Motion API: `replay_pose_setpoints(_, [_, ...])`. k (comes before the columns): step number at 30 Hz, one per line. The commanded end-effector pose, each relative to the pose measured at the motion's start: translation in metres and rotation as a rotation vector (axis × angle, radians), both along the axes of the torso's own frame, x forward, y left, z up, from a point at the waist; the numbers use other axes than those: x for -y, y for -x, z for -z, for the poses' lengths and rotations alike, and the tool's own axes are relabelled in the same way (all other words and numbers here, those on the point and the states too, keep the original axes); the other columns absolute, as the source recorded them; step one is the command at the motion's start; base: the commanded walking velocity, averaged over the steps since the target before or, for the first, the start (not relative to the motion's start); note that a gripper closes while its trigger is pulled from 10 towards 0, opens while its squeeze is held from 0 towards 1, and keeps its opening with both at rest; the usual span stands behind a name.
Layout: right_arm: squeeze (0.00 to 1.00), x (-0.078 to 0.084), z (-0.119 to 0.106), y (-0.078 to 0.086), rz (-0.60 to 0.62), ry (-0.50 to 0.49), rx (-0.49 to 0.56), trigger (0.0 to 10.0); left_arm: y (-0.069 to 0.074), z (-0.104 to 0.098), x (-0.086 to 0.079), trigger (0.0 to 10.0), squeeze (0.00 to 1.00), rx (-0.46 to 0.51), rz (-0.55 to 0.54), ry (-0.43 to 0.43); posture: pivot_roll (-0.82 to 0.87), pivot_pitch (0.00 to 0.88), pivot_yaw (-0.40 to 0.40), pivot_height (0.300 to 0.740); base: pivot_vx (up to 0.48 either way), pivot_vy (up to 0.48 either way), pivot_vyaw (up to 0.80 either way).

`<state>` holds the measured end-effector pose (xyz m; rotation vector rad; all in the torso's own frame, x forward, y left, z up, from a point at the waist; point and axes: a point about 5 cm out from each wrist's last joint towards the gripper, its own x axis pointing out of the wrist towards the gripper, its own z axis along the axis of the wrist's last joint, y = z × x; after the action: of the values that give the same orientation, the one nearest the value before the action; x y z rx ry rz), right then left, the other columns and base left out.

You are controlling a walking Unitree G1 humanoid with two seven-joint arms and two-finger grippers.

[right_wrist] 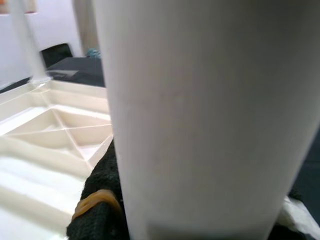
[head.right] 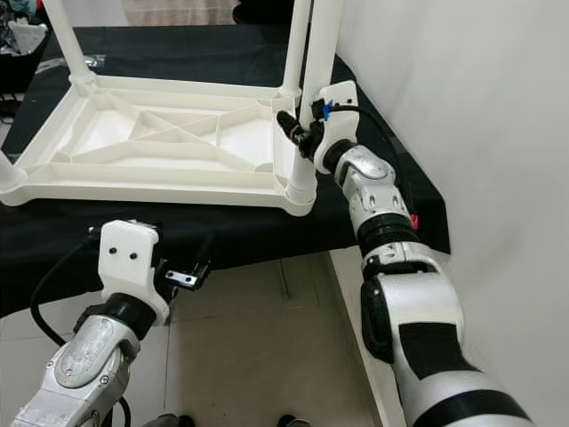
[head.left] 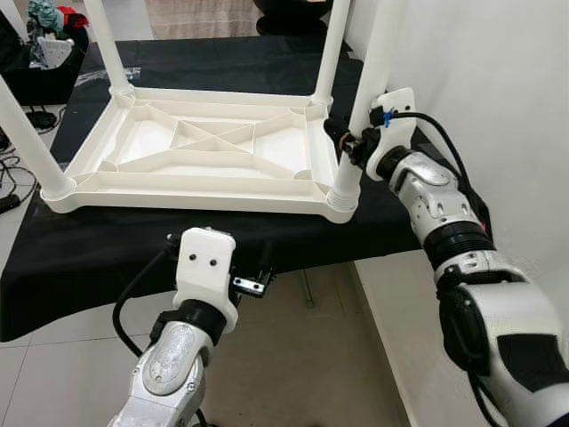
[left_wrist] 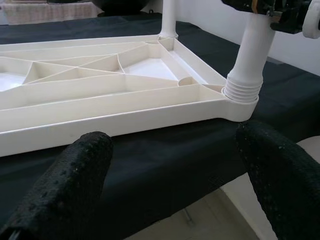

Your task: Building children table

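— Start on the left. How is that arm held?

— The left arm comes up from below, wrist bent so the left gripper point(head.left: 253, 271) points forward at the near edge of the bench point(head.left: 89, 249), which is draped in a black cloth. It hangs just short of that edge, touching nothing. In the left wrist view its two black fingers point(left_wrist: 65, 185) are spread wide apart with nothing between them.

— And the thing being built?

— One white plastic tabletop point(head.left: 204, 156) lies upside down on the cloth, ribbed underside up, its near edge close to the bench's front edge. Four white legs stand up from its corners: the near left leg point(head.left: 31, 142), the far left leg point(head.left: 108, 49), the far right leg point(head.left: 331, 53) and the near right leg point(head.left: 364, 98). The near right one sits in a ribbed collar point(left_wrist: 241, 92) at the corner.

— The right arm?

— It reaches forward and up along the white wall point(head.left: 498, 80), elbow low, wrist turned inward toward the near right leg. The right gripper point(head.left: 348, 140) sits on that leg, partway up above the collar, fingers pinched around it. In the right wrist view the leg is right up against the camera, with one black finger point(right_wrist: 100, 200) pressed to its side and an orange band around that finger.

— Anything else?

— A dark bag with some clothes point(head.left: 44, 40) beyond the bench's far left corner, and cables point(head.left: 13, 169) on the floor.
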<state>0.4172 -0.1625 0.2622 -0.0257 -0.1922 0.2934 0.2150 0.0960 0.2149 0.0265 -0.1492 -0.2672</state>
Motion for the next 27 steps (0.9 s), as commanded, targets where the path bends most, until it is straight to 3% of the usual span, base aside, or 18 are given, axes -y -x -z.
replay_pose_setpoints(1, [0.00,0.019,0.047,0.003,0.152,0.010,-0.174,10.0,-0.001,0.002,0.000,10.0,0.00,-0.008,0.004,-0.005,0.11,0.212,-0.060,0.740,0.000,0.000,0.00])
replay_pose_setpoints(7, [0.00,0.026,0.052,0.005,0.344,0.010,-0.172,10.0,-0.002,0.002,0.000,10.0,0.00,-0.006,0.008,-0.007,0.10,0.212,-0.058,0.740,0.000,0.000,0.00])
replay_pose_setpoints(12, [0.00,0.022,0.064,0.009,0.497,0.035,-0.203,10.0,-0.003,0.002,0.001,10.0,0.00,-0.005,0.014,-0.007,0.10,0.218,-0.055,0.740,0.000,0.000,0.00])
replay_pose_setpoints(19, [0.00,0.014,0.068,0.012,0.591,0.032,-0.209,10.0,-0.004,0.001,0.001,10.0,0.00,-0.001,0.015,-0.008,0.10,0.220,-0.054,0.740,0.000,0.000,0.00])
replay_pose_setpoints(24, [0.00,0.010,0.071,0.015,0.678,-0.016,-0.239,10.0,-0.005,0.000,0.000,10.0,0.00,0.000,0.014,-0.008,0.10,0.220,-0.055,0.740,0.000,0.000,0.00])
replay_pose_setpoints(26, [0.00,0.007,0.073,0.016,0.724,-0.058,-0.261,10.0,-0.005,0.000,0.000,10.0,0.00,0.000,0.013,-0.008,0.11,0.221,-0.054,0.740,0.000,0.000,0.00])
replay_pose_setpoints(27, [0.00,0.001,0.074,0.018,0.787,-0.127,-0.284,10.0,-0.005,0.000,0.000,10.0,0.00,0.000,0.013,-0.008,0.11,0.220,-0.057,0.740,0.000,0.000,0.00])
